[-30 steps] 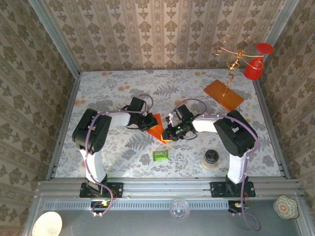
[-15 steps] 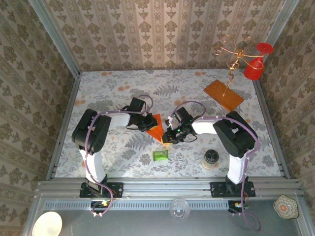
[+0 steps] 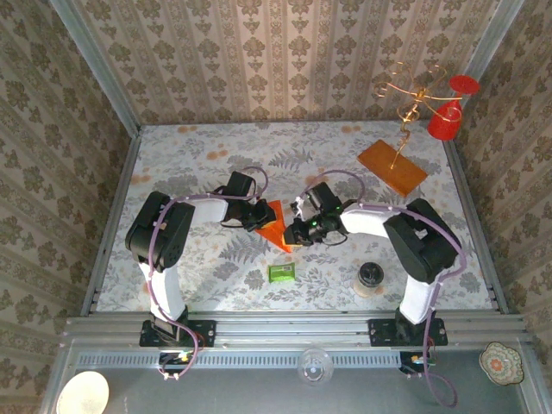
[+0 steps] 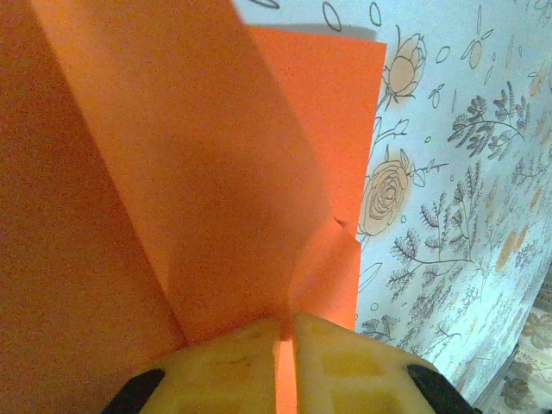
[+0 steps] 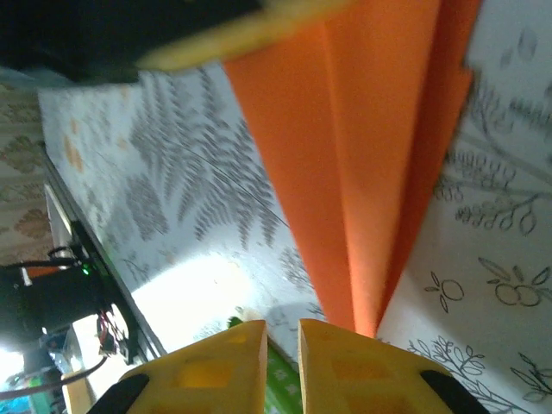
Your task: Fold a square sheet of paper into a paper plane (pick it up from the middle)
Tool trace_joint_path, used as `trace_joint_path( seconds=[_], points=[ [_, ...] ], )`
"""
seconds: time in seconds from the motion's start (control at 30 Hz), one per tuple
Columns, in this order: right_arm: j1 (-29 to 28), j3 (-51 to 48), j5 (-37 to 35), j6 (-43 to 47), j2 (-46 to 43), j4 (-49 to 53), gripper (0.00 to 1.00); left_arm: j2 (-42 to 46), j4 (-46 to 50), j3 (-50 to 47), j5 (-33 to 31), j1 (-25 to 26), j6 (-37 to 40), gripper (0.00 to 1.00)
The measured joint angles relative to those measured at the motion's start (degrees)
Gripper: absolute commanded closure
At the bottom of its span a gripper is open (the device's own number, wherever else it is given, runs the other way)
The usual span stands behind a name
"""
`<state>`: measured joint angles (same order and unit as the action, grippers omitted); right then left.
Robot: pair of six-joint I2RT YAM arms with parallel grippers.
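Observation:
The orange paper (image 3: 274,226) lies mid-table, folded into a narrow pointed paper plane with long creases. My left gripper (image 3: 261,217) is at its wide left end. In the left wrist view the gripper (image 4: 285,332) is shut on a fold of the paper (image 4: 190,172), which runs between the yellow fingertips. My right gripper (image 3: 296,235) hovers at the pointed near end. In the right wrist view its jaws (image 5: 282,341) stand almost together with nothing between them. The paper's tip (image 5: 362,155) ends beside the right finger, not in the slit.
A small green packet (image 3: 281,272) lies just in front of the paper and shows through the right jaws (image 5: 281,384). A dark-lidded jar (image 3: 370,278) stands at the front right. A brownish-orange board (image 3: 392,166) with a gold wire stand and a red cup (image 3: 444,123) are at the back right.
The right arm's elbow has swung out to the right and its gripper has shifted slightly at the paper's tip. The left gripper and the paper have stayed put.

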<state>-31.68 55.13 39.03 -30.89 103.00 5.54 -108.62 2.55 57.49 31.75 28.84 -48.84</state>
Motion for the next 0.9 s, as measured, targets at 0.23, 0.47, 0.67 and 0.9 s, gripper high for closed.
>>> trace_joint_path(
  seconds=[0.23,0.47,0.67,0.9],
  points=[
    [0.76,4.72,-2.43,-0.92,2.8,-0.11,0.84,0.0,0.0,0.0,0.0,0.0,0.0,0.85],
    [0.2,8.68,-2.62,-0.81,7.56,1.2,0.87,0.0,0.02,0.0,0.0,0.0,0.0,0.85],
    [-0.48,9.92,-2.6,-0.76,9.9,1.66,0.88,0.0,0.0,0.0,0.02,0.0,0.0,0.85],
    [-0.63,9.9,-2.8,0.17,11.34,2.86,0.89,-0.02,0.02,0.0,0.04,0.0,0.0,0.86]
  ],
)
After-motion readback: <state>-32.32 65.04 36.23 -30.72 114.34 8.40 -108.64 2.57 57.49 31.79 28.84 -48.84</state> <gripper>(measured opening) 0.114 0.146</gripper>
